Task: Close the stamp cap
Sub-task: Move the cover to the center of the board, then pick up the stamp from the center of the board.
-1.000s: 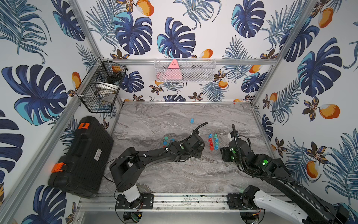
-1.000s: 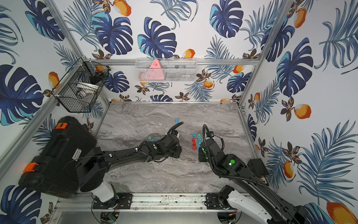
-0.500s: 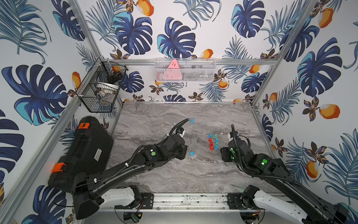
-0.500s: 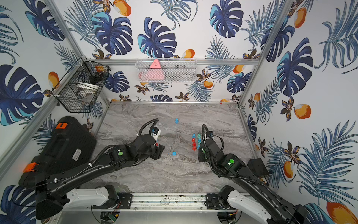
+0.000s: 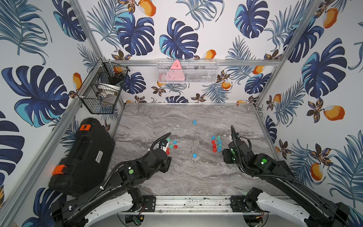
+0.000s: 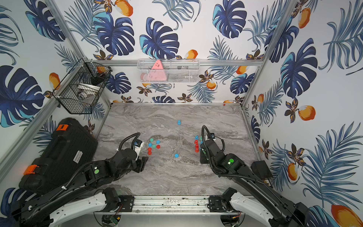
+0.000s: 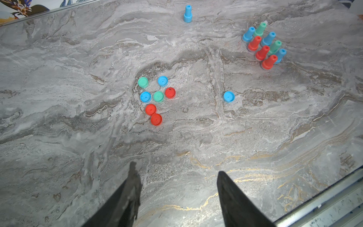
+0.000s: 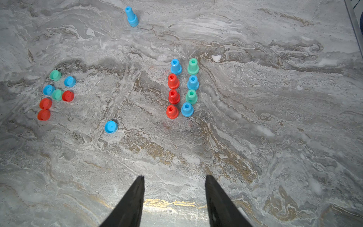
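While left gripper (image 7: 177, 171) and right gripper (image 8: 174, 176) are hanging spread, empty: small round blue plastic cap (image 7: 229, 96) lying loose; looking light, rigid, slick; pinching across side wall suiting best.

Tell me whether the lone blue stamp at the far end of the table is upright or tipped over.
Upright: the lone blue stamp stands on its wide base with its narrow end up, as both wrist views show.

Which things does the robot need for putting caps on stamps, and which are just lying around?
For the job: stamps, caps, lone blue stamp, lone blue cap.

Just lying about: black case, wire basket, mesh tray, pink triangle.
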Action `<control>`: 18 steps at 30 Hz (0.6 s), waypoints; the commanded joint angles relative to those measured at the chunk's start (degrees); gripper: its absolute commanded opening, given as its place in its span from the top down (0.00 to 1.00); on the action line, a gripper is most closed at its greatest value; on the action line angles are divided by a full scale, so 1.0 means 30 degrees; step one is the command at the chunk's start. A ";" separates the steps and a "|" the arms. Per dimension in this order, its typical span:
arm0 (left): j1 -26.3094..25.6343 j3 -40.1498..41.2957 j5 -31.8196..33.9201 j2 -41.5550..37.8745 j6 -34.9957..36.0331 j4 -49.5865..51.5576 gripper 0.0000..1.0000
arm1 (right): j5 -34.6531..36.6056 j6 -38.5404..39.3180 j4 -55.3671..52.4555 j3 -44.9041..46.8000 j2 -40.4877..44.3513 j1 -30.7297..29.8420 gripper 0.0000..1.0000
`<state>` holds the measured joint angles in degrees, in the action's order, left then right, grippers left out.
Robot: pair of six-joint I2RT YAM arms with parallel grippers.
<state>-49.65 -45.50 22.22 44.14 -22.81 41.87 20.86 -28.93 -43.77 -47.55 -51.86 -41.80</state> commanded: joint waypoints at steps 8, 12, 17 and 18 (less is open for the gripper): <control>0.0026 0.0066 -0.0121 -0.1102 -0.0277 0.0416 0.34 | -0.0991 -0.0318 0.1146 0.0759 -0.2898 0.0428 0.50; 0.0026 0.0147 0.0006 -0.1801 -0.0370 0.0400 0.34 | -0.1625 -0.0043 0.1761 0.0249 -0.4163 0.0454 0.51; 0.0026 0.0137 0.0076 -0.2092 -0.0454 0.0517 0.34 | -0.2013 0.0150 0.2225 -0.0678 -0.5794 0.0610 0.51; 0.0027 0.0177 0.0037 -0.2142 -0.0456 0.0439 0.34 | -0.2075 0.0172 0.2281 -0.0854 -0.6176 0.0649 0.51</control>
<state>-49.63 -45.06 21.82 37.95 -23.18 43.31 15.70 -28.84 -38.94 -48.86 -68.71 -40.03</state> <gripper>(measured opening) 0.662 0.492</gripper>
